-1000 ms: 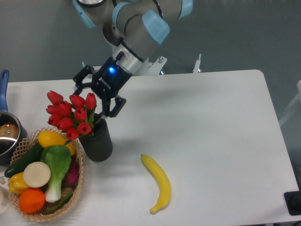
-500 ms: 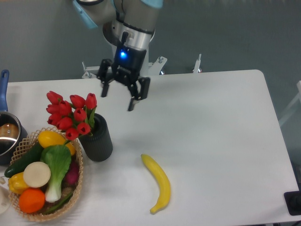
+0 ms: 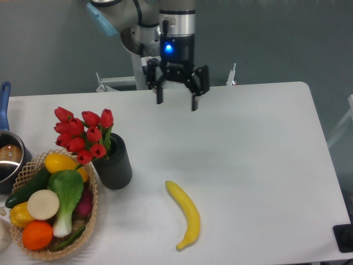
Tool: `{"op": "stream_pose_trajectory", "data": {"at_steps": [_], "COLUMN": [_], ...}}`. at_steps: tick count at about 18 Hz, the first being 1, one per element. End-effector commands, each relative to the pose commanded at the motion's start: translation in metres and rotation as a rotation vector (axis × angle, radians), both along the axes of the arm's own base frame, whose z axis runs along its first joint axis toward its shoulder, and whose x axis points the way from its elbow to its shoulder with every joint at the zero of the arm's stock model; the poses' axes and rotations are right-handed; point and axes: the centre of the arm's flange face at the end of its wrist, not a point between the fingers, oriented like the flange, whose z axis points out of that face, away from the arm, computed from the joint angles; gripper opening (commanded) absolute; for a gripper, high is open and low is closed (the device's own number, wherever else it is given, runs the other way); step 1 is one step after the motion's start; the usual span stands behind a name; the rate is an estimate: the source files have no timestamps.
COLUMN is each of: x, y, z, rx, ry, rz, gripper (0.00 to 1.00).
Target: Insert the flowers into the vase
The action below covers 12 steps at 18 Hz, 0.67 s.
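The red tulip flowers (image 3: 83, 135) stand with their stems down in the dark ribbed vase (image 3: 114, 164) at the table's left, leaning to the left over the basket. The buds and a few green leaves show above the vase's mouth; the stems are hidden inside. My gripper (image 3: 177, 102) is open and empty, high above the back of the table, well to the right of and behind the vase. Its two fingers point down and stand wide apart.
A wicker basket (image 3: 33, 243) of vegetables and fruit, with a bok choy (image 3: 67, 193), sits at the front left beside the vase. A blue-handled metal pot (image 3: 6, 157) is at the left edge. A yellow banana (image 3: 186, 212) lies at the front middle.
My gripper has let go of the flowers, which stay in the vase. It has risen and moved right and back, away from the vase.
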Motion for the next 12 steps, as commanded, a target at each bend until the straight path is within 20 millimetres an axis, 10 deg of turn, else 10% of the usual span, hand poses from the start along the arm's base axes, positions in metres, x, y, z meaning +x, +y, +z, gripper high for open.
{"op": "stream_pose_trajectory", "data": {"at_steps": [12], "x": [-0.143], "y": [-0.063], "z": [-0.053], "rx": [-0.160], "ry": [-0.064], "rz": [0.144], "gripper": [1.00]}}
